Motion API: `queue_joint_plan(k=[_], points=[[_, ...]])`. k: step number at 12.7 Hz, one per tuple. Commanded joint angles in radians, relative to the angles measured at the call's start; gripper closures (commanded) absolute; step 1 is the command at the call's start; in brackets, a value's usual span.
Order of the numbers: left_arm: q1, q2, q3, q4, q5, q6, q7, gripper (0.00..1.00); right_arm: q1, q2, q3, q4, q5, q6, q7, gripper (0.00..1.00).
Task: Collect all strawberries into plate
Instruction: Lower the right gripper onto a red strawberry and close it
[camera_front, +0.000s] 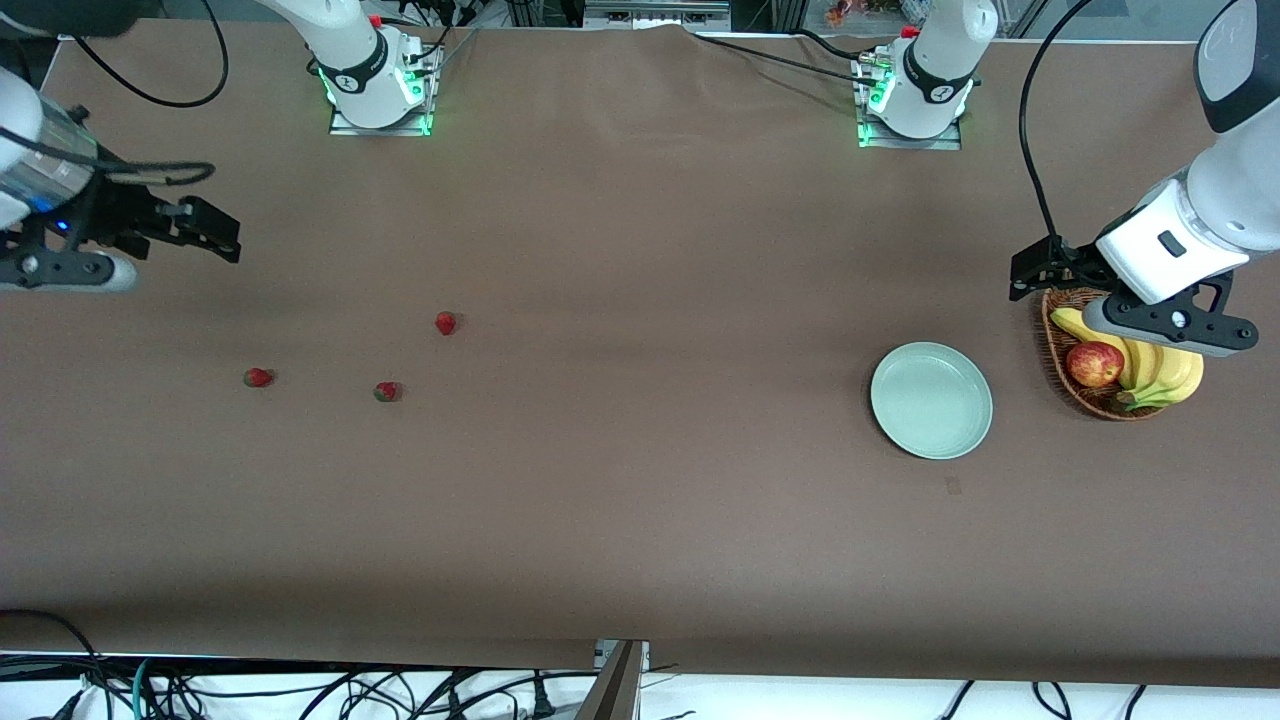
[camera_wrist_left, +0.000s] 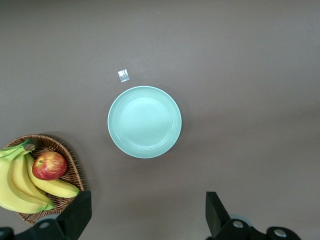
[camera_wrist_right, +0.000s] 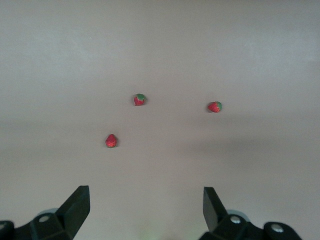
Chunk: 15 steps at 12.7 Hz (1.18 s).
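Three strawberries lie apart on the brown table toward the right arm's end: one (camera_front: 446, 322) farthest from the front camera, one (camera_front: 258, 377) and one (camera_front: 387, 391) nearer. All three show in the right wrist view (camera_wrist_right: 139, 99) (camera_wrist_right: 215, 106) (camera_wrist_right: 111, 141). The empty mint-green plate (camera_front: 931, 400) sits toward the left arm's end and shows in the left wrist view (camera_wrist_left: 144, 121). My right gripper (camera_front: 228, 236) is open and empty, held in the air apart from the strawberries (camera_wrist_right: 146, 210). My left gripper (camera_front: 1022, 274) is open and empty, over the table beside the basket (camera_wrist_left: 148, 215).
A brown wicker basket (camera_front: 1052, 335) with a red apple (camera_front: 1094, 364) and bananas (camera_front: 1160, 375) stands beside the plate at the left arm's end; it also shows in the left wrist view (camera_wrist_left: 65, 152). A small tape mark (camera_front: 952, 485) lies near the plate.
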<state>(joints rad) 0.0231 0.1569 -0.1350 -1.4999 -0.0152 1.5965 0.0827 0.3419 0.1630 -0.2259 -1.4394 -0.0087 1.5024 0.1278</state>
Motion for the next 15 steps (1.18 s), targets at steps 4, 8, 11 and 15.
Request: queue_joint_plan(k=[4,8,11,15], points=[[-0.005,0.010,-0.005,0.029,-0.005,-0.021,0.000,0.00,0.000,0.242,0.005,0.010,-0.023,0.153,-0.016,0.00],[-0.005,0.010,-0.005,0.029,-0.005,-0.021,0.000,0.00,-0.116,0.328,0.005,-0.117,-0.031,0.400,-0.343,0.00],[-0.005,0.010,-0.005,0.029,-0.005,-0.021,0.000,0.00,-0.220,0.334,0.005,-0.269,-0.030,0.604,-0.484,0.00],[-0.005,0.010,-0.005,0.029,-0.005,-0.021,0.000,0.00,-0.288,0.382,0.005,-0.341,-0.028,0.689,-0.513,0.03]])
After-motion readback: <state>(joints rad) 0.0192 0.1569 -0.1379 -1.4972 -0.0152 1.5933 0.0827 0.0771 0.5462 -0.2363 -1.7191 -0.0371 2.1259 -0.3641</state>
